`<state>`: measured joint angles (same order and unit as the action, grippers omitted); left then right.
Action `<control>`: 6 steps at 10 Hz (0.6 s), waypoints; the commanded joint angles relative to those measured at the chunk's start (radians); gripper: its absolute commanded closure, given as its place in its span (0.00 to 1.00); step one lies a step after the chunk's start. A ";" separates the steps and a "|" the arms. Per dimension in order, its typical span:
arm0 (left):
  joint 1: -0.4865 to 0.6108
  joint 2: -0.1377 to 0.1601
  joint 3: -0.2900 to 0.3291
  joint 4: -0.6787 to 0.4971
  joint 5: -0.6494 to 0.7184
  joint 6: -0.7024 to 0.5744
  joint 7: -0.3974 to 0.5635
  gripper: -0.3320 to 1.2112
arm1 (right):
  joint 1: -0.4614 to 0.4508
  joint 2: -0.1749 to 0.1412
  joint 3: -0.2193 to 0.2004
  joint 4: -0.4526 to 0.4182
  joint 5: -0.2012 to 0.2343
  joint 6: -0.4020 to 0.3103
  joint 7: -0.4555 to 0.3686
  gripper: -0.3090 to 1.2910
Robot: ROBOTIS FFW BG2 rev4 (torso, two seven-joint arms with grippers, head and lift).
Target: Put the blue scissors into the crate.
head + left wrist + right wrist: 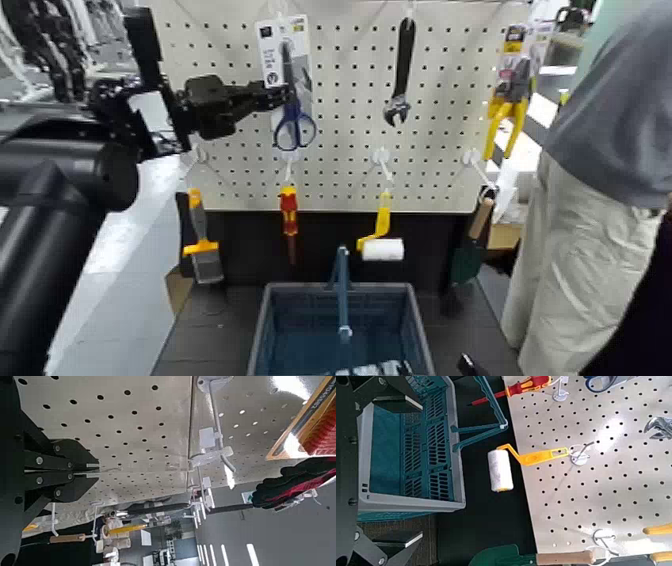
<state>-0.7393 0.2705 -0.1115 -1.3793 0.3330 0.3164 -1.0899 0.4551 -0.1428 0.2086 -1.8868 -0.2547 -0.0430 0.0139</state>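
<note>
Left end effector grasping the carded blue scissors on the pegboard.
Its fingers appear clamped on the card's edge; next, lift it off the hook and lower into the crate. Right end effector is open and empty.

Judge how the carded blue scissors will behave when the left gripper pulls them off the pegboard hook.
The blue scissors hang on a thin white card, which probably flexes under a pinch. Weight sits low at the handles, so the pack may swing. The left gripper holds the card's edge, so it might twist.
</note>
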 commanded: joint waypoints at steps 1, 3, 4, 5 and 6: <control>0.000 0.000 0.001 0.005 0.009 -0.002 -0.002 0.96 | 0.000 0.000 0.002 0.002 0.000 0.000 0.000 0.31; 0.000 0.000 0.004 0.005 0.012 -0.005 -0.002 0.96 | 0.000 0.000 0.002 0.002 -0.001 0.002 0.000 0.31; -0.002 0.001 -0.001 -0.001 0.023 -0.007 -0.002 0.96 | 0.000 0.000 0.002 0.002 -0.001 0.002 0.001 0.31; -0.002 0.001 -0.005 -0.023 0.035 -0.010 -0.007 0.96 | 0.000 -0.001 0.002 0.002 -0.001 0.002 0.000 0.31; 0.000 0.000 -0.007 -0.064 0.041 -0.007 -0.010 0.96 | 0.002 -0.003 0.000 0.000 -0.003 0.002 0.000 0.31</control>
<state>-0.7406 0.2709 -0.1167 -1.4214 0.3700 0.3079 -1.0998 0.4561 -0.1449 0.2095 -1.8856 -0.2565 -0.0414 0.0146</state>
